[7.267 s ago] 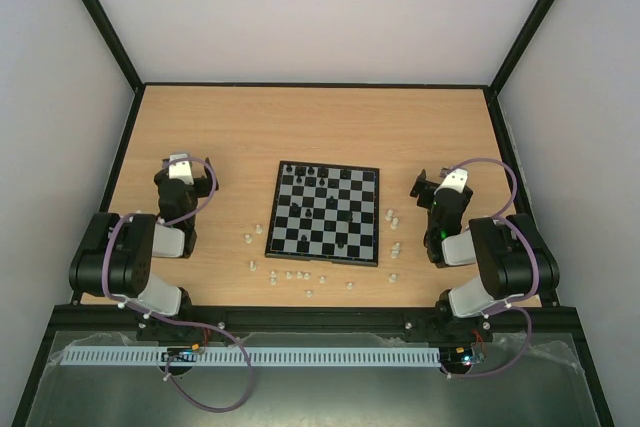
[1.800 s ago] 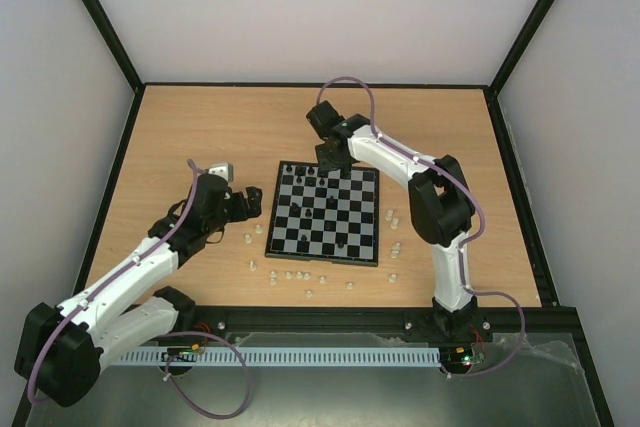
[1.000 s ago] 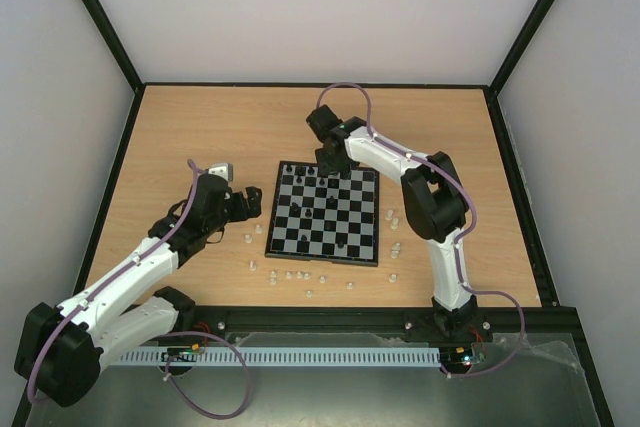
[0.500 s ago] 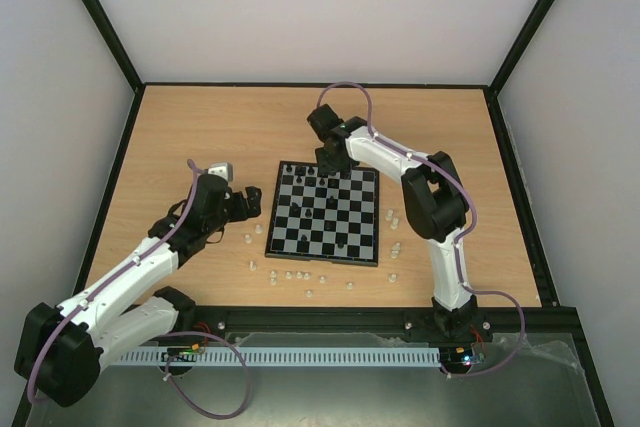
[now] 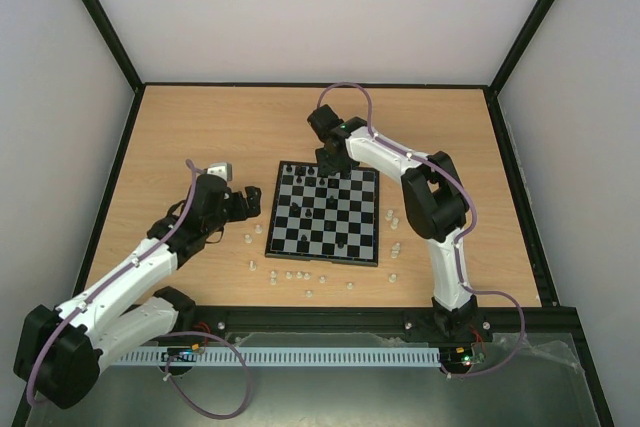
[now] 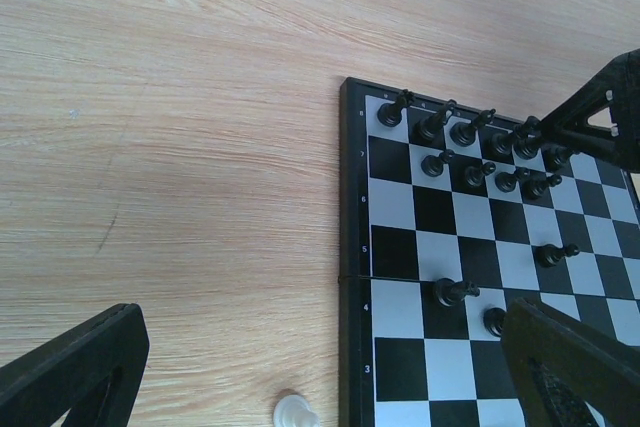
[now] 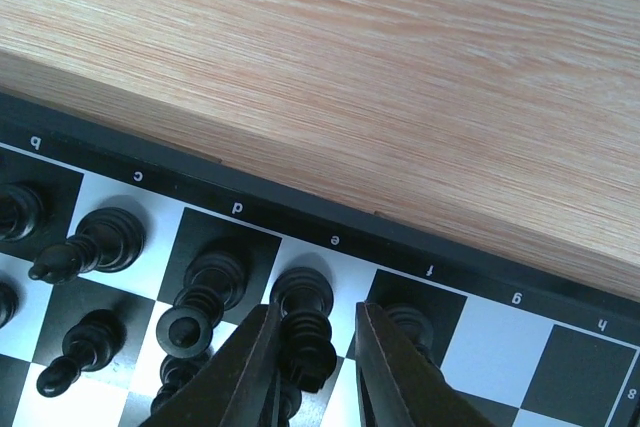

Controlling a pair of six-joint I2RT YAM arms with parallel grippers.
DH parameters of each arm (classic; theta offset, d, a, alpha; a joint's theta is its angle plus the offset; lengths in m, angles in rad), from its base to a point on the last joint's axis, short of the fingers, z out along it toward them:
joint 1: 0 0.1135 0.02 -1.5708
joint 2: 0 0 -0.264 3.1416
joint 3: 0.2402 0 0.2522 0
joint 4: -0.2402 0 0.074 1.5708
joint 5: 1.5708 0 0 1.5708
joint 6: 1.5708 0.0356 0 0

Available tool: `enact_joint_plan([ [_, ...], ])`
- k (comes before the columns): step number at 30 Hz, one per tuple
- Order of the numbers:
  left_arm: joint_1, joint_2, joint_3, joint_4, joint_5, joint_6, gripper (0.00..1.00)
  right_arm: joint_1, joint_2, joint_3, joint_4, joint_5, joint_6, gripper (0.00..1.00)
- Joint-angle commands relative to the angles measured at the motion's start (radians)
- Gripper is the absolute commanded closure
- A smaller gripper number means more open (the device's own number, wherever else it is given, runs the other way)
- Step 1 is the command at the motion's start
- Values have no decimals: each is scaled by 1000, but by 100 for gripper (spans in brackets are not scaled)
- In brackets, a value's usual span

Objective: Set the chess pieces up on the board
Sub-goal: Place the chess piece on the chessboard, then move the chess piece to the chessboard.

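Observation:
The board [image 5: 270, 237] lies mid-table with black chess pieces [image 5: 312, 182] mostly in its two far rows. My right gripper [image 5: 328, 161] hangs over the far edge. In the right wrist view its fingers [image 7: 255, 347] straddle a tall black piece [image 7: 305, 332] standing on the e square, with a gap on the right side; the gripper [image 7: 318, 312] is open a little. White pieces [image 5: 290, 275] lie scattered on the table. My left gripper [image 5: 250, 202] is wide open left of the board, above a white piece [image 6: 297, 412].
More white pieces [image 5: 393, 219] stand to the right of the board. A few black pieces [image 6: 455, 292] sit alone on the middle squares. The table has black rails and white walls around it.
The right gripper's jaws have parted slightly around the black piece on the far row. Neither arm has visibly shifted.

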Motion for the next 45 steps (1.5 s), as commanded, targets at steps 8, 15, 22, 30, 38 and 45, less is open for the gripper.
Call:
enact_joint_plan([
  [8, -8, -29, -10, -26, -15, 6, 1, -5, 23, -14, -32, 10, -6, 79],
  [15, -9, -41, -6, -36, -20, 6, 0, -6, -6, -26, -24, 3, -4, 78],
  [22, -11, -93, 40, -71, -39, 5, 1, -4, -186, -90, 52, -38, 0, 53],
  [30, -12, -89, 81, -97, -71, -8, 1, -2, -450, -201, 98, -127, 17, 42],
  [38, -12, -98, 83, -94, -35, -7, 1, 2, -529, -372, 57, -112, 51, 55],
  [45, -12, -112, 71, -89, -16, -2, 0, 117, -528, -482, 56, -90, 87, 58],
])
